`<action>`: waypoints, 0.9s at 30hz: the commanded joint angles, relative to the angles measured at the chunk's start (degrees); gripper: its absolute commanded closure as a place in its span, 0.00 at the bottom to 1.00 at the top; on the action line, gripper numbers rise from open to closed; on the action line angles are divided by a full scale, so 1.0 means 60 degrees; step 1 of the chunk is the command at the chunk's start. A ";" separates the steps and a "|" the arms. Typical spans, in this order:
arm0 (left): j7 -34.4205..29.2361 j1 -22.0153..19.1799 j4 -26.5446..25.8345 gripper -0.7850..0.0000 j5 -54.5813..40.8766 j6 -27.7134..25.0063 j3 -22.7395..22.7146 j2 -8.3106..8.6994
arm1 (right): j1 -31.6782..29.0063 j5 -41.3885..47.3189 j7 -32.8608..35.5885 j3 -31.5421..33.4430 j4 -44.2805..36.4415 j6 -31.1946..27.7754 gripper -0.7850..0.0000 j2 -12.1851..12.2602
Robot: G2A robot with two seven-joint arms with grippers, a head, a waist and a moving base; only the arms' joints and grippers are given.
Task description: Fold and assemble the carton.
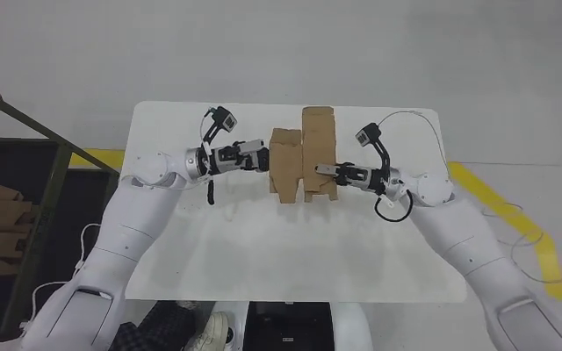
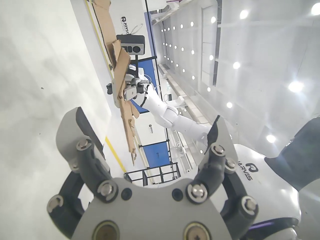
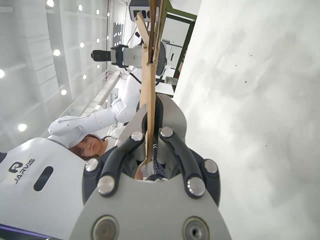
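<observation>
A flat brown carton is held up flat above the middle of the white table, its flaps hanging loose. My right gripper is shut on the carton's right side; in the right wrist view the cardboard sheet runs between the closed fingers of that gripper. My left gripper sits just off the carton's left edge. It stands open with nothing between its fingers, and the carton lies farther off, edge-on.
A dark rack with cardboard pieces stands left of the table. Yellow floor tape runs past the right side. The table's front half is bare white surface.
</observation>
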 commanded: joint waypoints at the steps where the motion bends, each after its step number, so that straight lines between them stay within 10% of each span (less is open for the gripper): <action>1: 0.0508 0.0233 -0.0336 0.00 0.0416 0.0010 -0.0012 0.0014 | -0.0204 -0.0291 -0.0561 0.0071 -0.0323 0.0099 1.00 0.0002; 16: 0.1836 0.0846 -0.1019 0.02 0.1504 0.0115 0.0144 -0.0017 | -0.1173 -0.0731 -0.1847 0.0773 -0.1464 0.0832 1.00 0.0046; 20: 0.1866 0.0862 -0.1120 0.51 0.1552 0.0214 0.0242 -0.0042 | -0.1319 -0.0892 -0.2148 0.0884 -0.1595 0.1019 1.00 0.0025; 27: 0.1866 0.0820 -0.1103 0.65 0.1522 0.0310 0.0355 -0.0087 | -0.1495 -0.1189 -0.2442 0.1065 -0.1785 0.1156 1.00 -0.0015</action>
